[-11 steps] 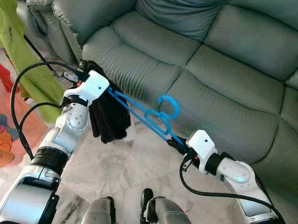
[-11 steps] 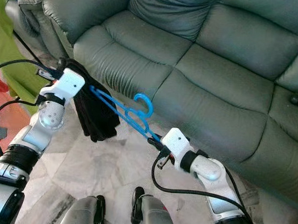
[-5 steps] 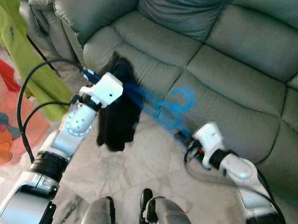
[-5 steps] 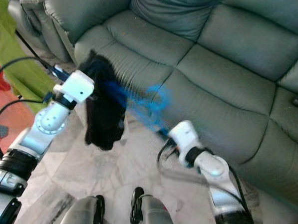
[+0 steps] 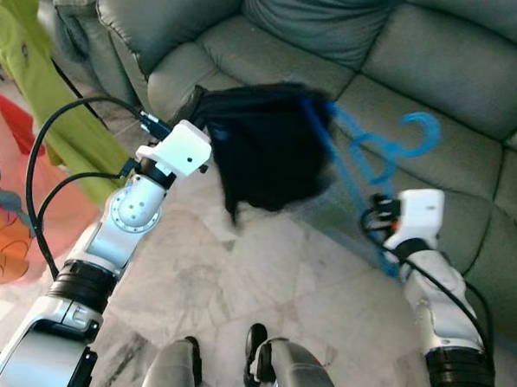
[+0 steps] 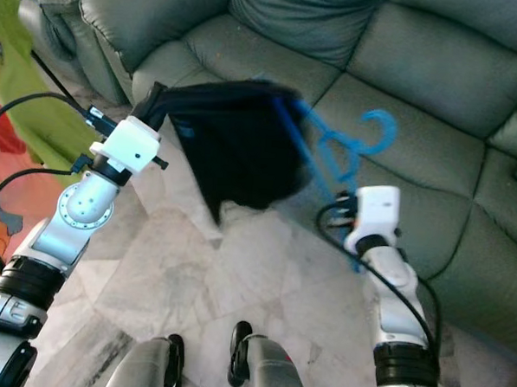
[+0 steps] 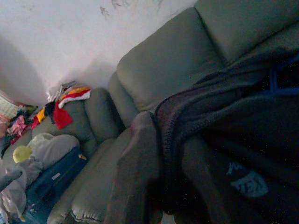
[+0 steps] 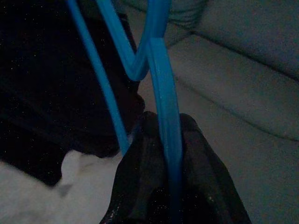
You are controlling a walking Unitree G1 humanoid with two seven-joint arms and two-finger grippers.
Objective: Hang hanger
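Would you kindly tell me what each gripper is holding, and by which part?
The right gripper clamps the blue plastic hanger by one sloping arm. The left gripper holds the black garment by an edge.

Right pincer (image 8: 163, 140) clamped, left arm raised

Hangers: one, blue (image 5: 364, 156)
Dark garments on the hanger: one, black (image 5: 265, 146)
Sofas: one, grey-green (image 5: 438, 73)
Claws: two, left claw (image 5: 170, 137) and right claw (image 8: 161, 154)
Green cloths: one (image 5: 39, 87)
Orange cloths on the floor: one (image 5: 0, 241)
Black cables along the arms: several
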